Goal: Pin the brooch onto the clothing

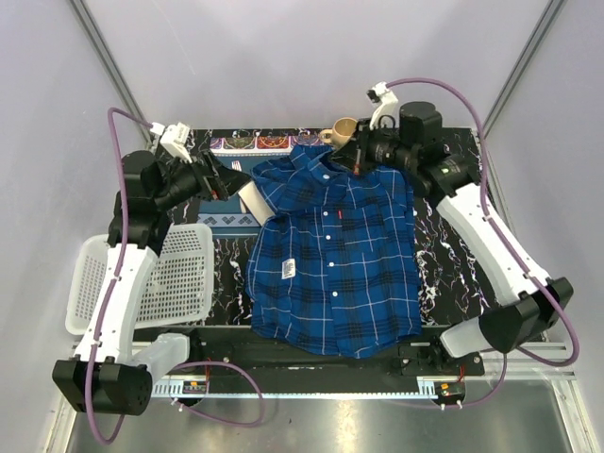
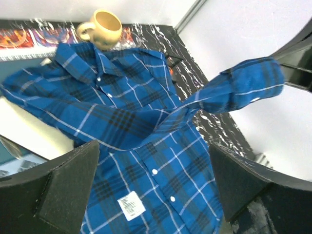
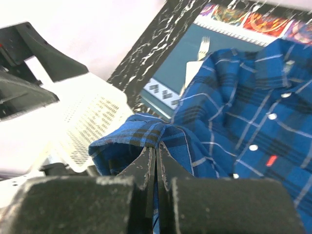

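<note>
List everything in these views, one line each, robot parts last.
shirt: 1, blue and navy plaid, spread mid-table, one sleeve lifted
paper tag: 1, white, on the shirt front
tab: 1, red, on the shirt's chest
mug: 1, tan, far edge, past the collar
placemat: 1, teal with patterned borders, far left
fork: 1, pale, on the placemat
basket: 1, white, perforated, near left
table: 1, black marbled
brooch: none visible
left gripper: 1, black, open, beside the shirt's left shoulder
right gripper: 1, black, shut on the lifted sleeve
</note>
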`<state>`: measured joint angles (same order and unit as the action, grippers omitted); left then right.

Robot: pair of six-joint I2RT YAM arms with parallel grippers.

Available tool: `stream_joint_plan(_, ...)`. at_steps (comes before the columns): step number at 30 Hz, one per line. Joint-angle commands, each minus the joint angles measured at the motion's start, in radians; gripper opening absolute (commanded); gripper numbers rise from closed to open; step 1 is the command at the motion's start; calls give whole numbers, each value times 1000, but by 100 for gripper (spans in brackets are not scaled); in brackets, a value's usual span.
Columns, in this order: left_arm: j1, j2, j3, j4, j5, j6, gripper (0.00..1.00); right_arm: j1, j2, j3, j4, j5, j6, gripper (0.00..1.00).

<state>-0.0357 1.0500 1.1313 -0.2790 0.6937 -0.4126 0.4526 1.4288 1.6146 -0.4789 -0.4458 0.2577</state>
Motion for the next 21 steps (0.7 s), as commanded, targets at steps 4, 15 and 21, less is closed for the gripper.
stream_joint_plan(4,-23,-30,-190,-8,-2,-207,90,157,-5,-249,100,-60,125,0)
stream_joint_plan(15,-70,-114,-422,-69,-22,-258,87,242,-7,-495,-116,-386,-252,57)
stream_joint_plan(21,-67,-127,-479,-51,-28,-262,86,242,-36,-343,-452,-113,-732,82)
